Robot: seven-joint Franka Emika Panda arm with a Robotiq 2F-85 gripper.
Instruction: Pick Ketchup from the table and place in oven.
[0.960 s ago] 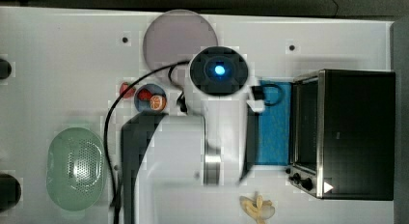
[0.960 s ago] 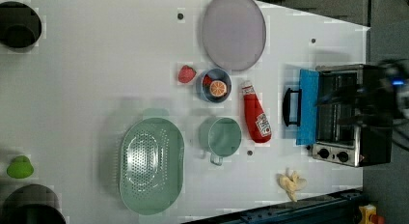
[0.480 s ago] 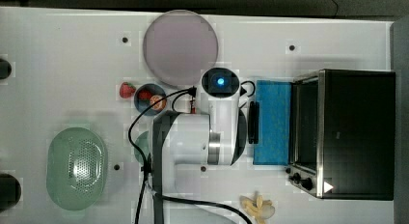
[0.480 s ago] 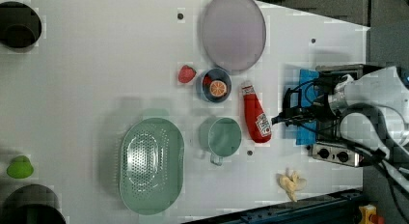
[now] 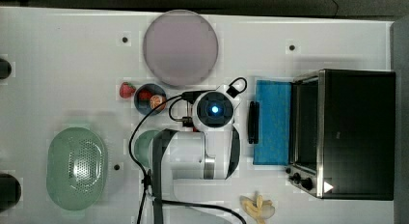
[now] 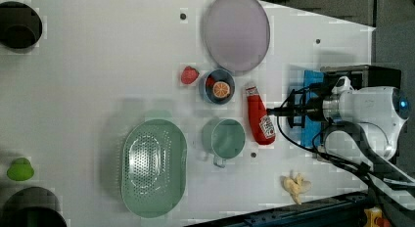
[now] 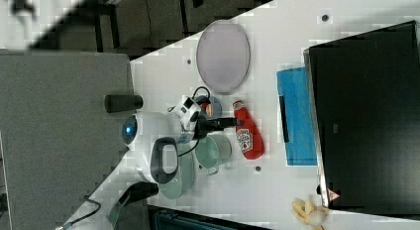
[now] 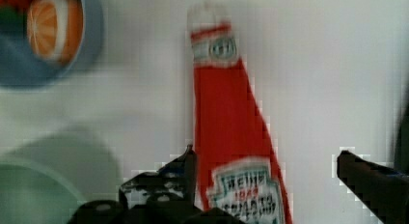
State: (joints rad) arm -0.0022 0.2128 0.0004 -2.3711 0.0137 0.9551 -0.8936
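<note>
The jaws stand wide open, one each side of the lying ketchup bottle (image 8: 231, 118); the gripper (image 8: 267, 173) may slip off its tapering body when closing.

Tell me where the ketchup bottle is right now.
In the left view, the ketchup lies flat on the table, between the green mug on the left view's left and the oven's open blue door.

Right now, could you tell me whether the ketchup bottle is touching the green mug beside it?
Apart. The left view shows a strip of bare white table between the ketchup bottle and the green mug; the right view shows the same gap.
</note>
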